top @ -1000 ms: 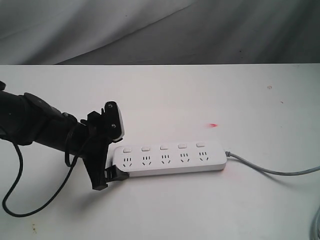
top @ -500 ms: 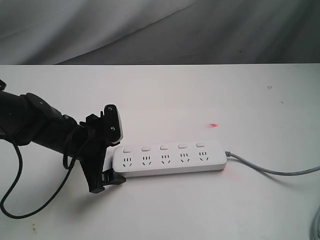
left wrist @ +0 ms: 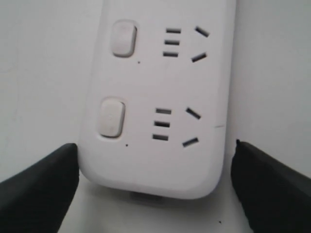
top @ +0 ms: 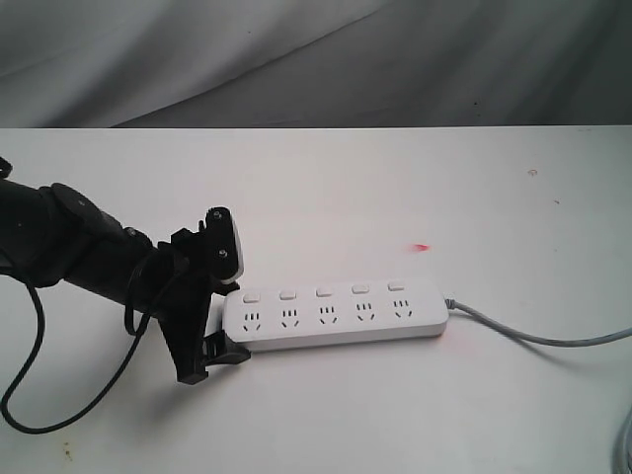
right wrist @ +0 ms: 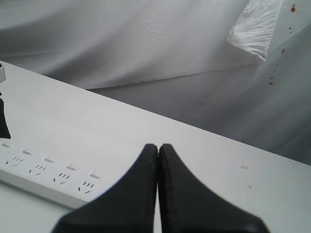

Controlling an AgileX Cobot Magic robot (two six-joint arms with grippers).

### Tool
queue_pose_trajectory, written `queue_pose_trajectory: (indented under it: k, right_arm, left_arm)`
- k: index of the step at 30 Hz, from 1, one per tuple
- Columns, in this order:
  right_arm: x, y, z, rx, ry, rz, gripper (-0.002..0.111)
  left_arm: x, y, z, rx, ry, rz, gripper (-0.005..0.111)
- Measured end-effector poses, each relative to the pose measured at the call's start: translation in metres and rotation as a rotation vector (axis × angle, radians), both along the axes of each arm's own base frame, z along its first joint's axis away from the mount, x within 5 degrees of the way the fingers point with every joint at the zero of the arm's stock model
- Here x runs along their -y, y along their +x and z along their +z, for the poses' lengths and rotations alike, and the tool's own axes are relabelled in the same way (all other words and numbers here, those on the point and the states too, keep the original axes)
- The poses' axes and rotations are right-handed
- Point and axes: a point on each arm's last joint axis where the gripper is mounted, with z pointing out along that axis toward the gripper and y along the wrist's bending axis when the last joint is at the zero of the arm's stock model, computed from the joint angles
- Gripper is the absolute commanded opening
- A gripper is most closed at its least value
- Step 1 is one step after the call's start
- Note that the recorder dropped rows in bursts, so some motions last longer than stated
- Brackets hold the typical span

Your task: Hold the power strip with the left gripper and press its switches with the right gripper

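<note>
On the white table (top: 395, 188), the power strip (top: 331, 314) lies flat, well out in the open. My left pincer (top: 224, 297) straddles its free end, wide open. One finger (left wrist: 39, 194) stands off its long edge with a sliver of table showing between, and the other is close up to its own, so I have hold of nothing. My right pincer (right wrist: 158, 148) hangs well apart, above the table beyond the other end, its fingers pressed together and empty.

The trouble I expect starts with my left closing unevenly. Whichever finger meets plastic first could shove that end sideways and slew the whole bar. I also sit only on the rounded end, so a hard squeeze may pop it out toward the grey cord (top: 523, 336). That cord is loose and would not hold the bar back.

If my right presses before the grip is firm, the bar could skate or rock. The switches (top: 323, 292) are small and sit along one edge. An off-centre push may slide off a switch, and the nearest one lies just beside my left finger, so the two pincers could knock.
</note>
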Motion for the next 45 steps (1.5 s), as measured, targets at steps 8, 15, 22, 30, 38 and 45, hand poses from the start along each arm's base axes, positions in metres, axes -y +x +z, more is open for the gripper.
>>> queue_pose_trajectory:
  k: [8,15,22,30,38,45]
  right_arm:
    - [0.0,0.0,0.0,0.0,0.0,0.0,0.0]
    - [0.0,0.0,0.0,0.0,0.0,0.0,0.0]
    - [0.0,0.0,0.0,0.0,0.0,0.0,0.0]
    - [0.0,0.0,0.0,0.0,0.0,0.0,0.0]
    - [0.0,0.0,0.0,0.0,0.0,0.0,0.0]
    - [0.0,0.0,0.0,0.0,0.0,0.0,0.0]
  left_arm:
    - [0.0,0.0,0.0,0.0,0.0,0.0,0.057]
    - [-0.0004,0.0006,0.0001,0.005,0.005,0.001,0.056]
    - [-0.0004,0.0006,0.0001,0.005,0.005,0.001,0.056]
    - [-0.0004,0.0006,0.0001,0.005,0.005,0.001,0.056]
    - [-0.0004,0.0006,0.0001,0.005,0.005,0.001,0.056]
    - [-0.0004,0.0006,0.0001,0.005,0.005,0.001,0.056]
